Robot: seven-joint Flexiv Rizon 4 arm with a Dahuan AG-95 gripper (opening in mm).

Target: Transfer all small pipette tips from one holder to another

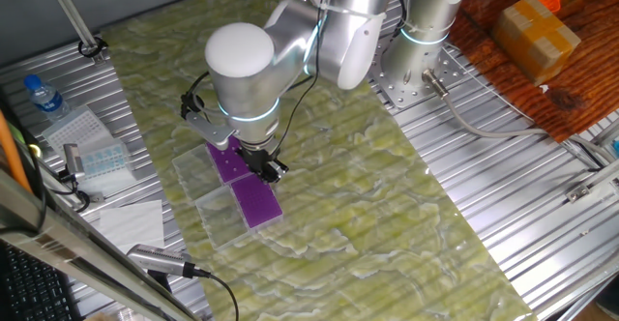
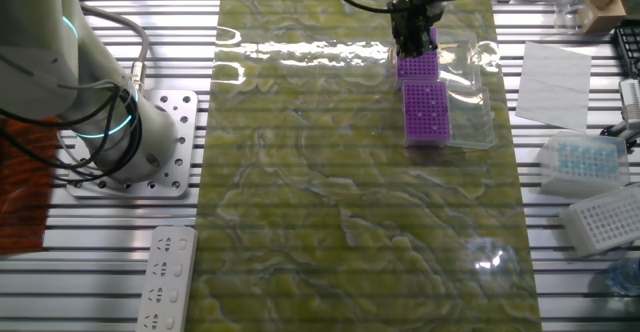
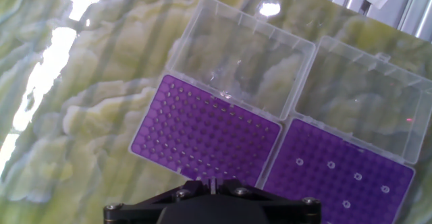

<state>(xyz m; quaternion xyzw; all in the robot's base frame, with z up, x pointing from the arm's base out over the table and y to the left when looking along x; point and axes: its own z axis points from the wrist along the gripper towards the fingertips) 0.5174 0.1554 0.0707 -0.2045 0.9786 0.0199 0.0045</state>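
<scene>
Two purple holders lie side by side on the green mat, each with its clear lid folded open. In the hand view the left holder [image 3: 206, 136] shows only empty holes. The right holder [image 3: 337, 180] carries several small pipette tips [image 3: 331, 164], seen as white dots. My gripper [image 3: 212, 185] hangs at the near edge of the left holder, shut on a thin whitish tip that stands between its fingers. From the fixed views the gripper [image 1: 271, 169] [image 2: 413, 47] is low over the two holders [image 1: 256, 203] [image 2: 425, 110].
The clear lids [image 3: 236, 55] [image 2: 470, 117] lie beside the holders. A pale blue tip box [image 2: 580, 162] and a white rack [image 2: 605, 217] sit on the metal table edge, near paper sheets [image 2: 553, 72]. A water bottle [image 1: 44, 97] and a power strip [image 2: 165, 277] are off the mat.
</scene>
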